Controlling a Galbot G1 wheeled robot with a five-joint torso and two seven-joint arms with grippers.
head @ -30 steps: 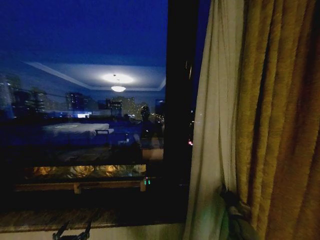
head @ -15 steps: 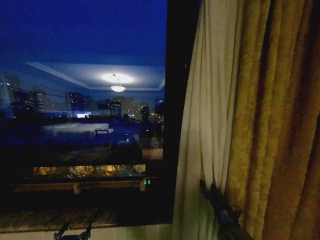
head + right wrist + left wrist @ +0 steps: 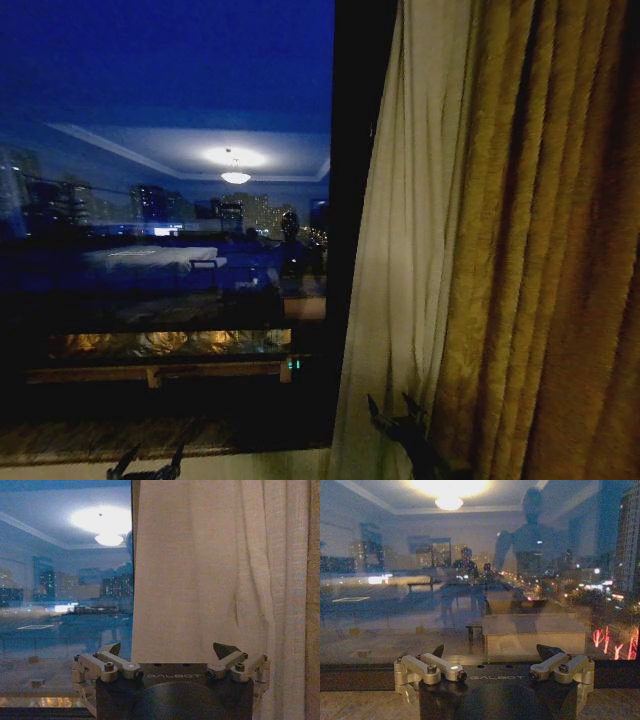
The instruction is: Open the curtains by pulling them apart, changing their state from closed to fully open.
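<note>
Head view, your inventory: sheer cream curtain is hanging bunched right of the dark window frame, just beside the golden-brown drape. Your right gripper is sitting low against the sheer panel, fingers spread apart, gripping nothing. Your left gripper is resting by the stone sill, fingers likewise standing wide, holding nothing.

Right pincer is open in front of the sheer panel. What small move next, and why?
Probably ease the right pincer forward onto the sheer curtain and close. Its jaws stand open with the fabric just ahead of them, ungripped, and the panel hangs out past the golden drape over the window. The left pincer waits low by the sill.
</note>
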